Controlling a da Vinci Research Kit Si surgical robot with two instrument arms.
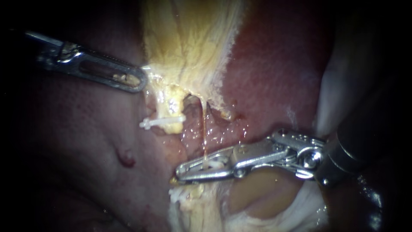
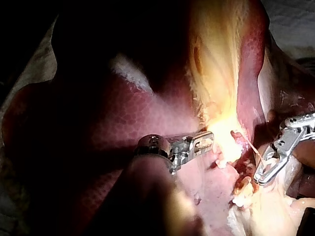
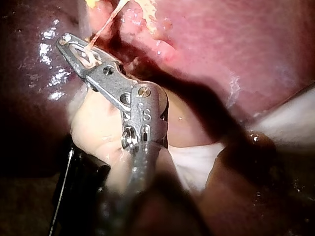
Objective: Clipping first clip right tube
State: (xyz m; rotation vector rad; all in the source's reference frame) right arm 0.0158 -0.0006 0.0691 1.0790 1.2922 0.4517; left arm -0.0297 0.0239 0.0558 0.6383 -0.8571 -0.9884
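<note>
My left instrument (image 1: 140, 80) comes in over the dark liver (image 1: 77, 141). Its hand is pressed together on the edge of the yellow tissue (image 1: 189, 43), and a scrap of that tissue shows in the jaw window. My left wrist view shows the same grip, with the tip against the bright yellow edge.

Just below that, a white clip (image 1: 163, 122) sits across a short yellowish stump (image 1: 171, 112).

Beside the stump, the right tube (image 1: 204, 129) runs down as a thin, pale orange strand into my right instrument (image 1: 182, 173). That hand is pinching the tube. The jaw tips meet, and the tube passes between the jaws, where a second clip (image 1: 214, 163) shows white around it. In my right wrist view the strand enters between the jaws about midway along them. The shaft leaves toward the right, over pale tan tissue (image 1: 257, 193).
</note>
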